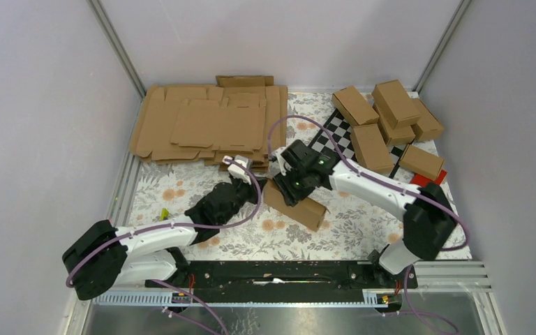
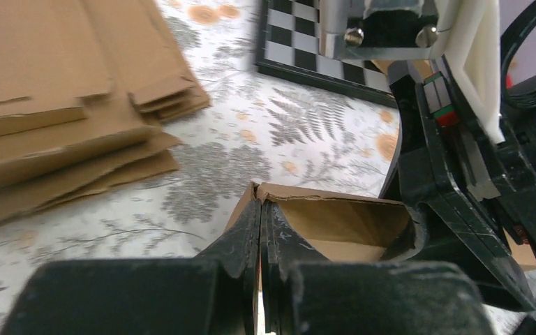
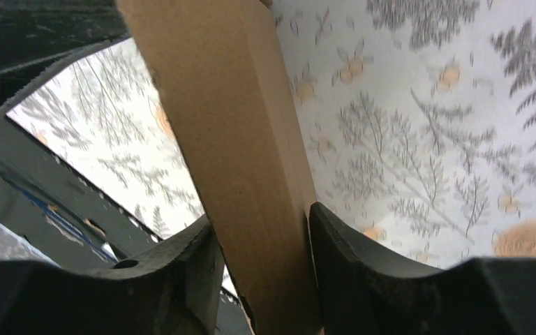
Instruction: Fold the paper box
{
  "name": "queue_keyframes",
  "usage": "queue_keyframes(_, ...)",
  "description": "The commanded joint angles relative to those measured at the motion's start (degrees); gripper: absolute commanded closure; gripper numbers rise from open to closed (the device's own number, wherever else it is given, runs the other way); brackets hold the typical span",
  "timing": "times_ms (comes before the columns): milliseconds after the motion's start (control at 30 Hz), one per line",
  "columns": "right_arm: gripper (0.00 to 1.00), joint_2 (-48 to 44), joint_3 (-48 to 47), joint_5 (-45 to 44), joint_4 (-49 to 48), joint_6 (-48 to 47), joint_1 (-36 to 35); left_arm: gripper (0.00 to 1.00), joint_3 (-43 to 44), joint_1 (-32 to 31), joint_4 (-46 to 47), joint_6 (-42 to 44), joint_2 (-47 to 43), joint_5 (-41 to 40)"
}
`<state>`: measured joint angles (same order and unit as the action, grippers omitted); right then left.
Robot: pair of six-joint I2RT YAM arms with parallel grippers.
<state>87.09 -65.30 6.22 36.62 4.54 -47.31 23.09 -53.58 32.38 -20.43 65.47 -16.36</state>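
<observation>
The paper box (image 1: 306, 209) is held up above the floral cloth (image 1: 363, 227), just in front of the stack of flat cardboard blanks (image 1: 202, 125) and a little to its right. It is already raised into a brick-shaped tube.

The right gripper (image 3: 259, 237) straddles the box body, with a finger on either side, and its jaws are opening. The left gripper (image 2: 260, 230) has its fingers pressed together at the end of the box nearest the stack. A sliver of brown shows between them, so it seems to be pinching the thin wall or a flap there. That end gapes open, and the hollow inside is plain in the left wrist view.

By my reckoning the step in hand is closing this open end. The left arm holds the tube while the right gripper opens around it.

The next move likely calls for bending that flap along its crease and tucking it into the mouth — without the grippers crushing the walls.
</observation>
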Motion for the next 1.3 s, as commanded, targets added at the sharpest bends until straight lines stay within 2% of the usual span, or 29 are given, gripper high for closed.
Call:
queue_keyframes(0,0.44,7.25,-8.75,-0.97,-3.52,-1.39,0.46,1.0,-2.13,3.77,-4.71,-0.44,-2.79,-2.4)
queue_keyframes(133,0.21,9.17,-11.27,-2.33,-3.37,-1.63,0.46,1.0,-3.88,4.36,-4.19,-1.37,-4.51,-3.18)
queue_keyframes(300,0.01,5.69,-9.79,-3.12,-2.32,-1.3,0.44,1.0,-2.36,4.38,-5.68,-1.49,-3.67,-1.47)
queue_keyframes(333,0.01,4.85,-9.66,-3.51,-1.24,-0.96,0.46,1.0,-2.09,4.39,-5.81,-1.65,-3.42,-0.95)
queue_keyframes(500,0.0,-3.5,-5.43,-5.91,0.86,1.46,0.46,1.0,-1.09,4.37,-6.27,-1.99,-2.37,0.44)
queue_keyframes(767,0.0,-23.93,4.54,-21.77,4.34,11.94,0.66,1.0,-0.94,4.42,-6.72,-1.64,-2.7,0.56)
queue_keyframes(867,0.01,-28.56,6.41,-23.73,8.02,14.78,1.3,1.0,-0.77,4.39,-6.97,-1.46,-2.76,0.53)
queue_keyframes(1100,0.19,-32.12,8.83,-24.7,9.42,16.51,1.81,1.0,-0.94,4.4,-7.46,-0.96,-4.03,-0.2)
queue_keyframes(1267,0.36,-28.28,10.54,-23.24,5.9,15.15,2.57,1.0,-1.03,4.35,-7.51,-0.71,-4.47,-0.22)
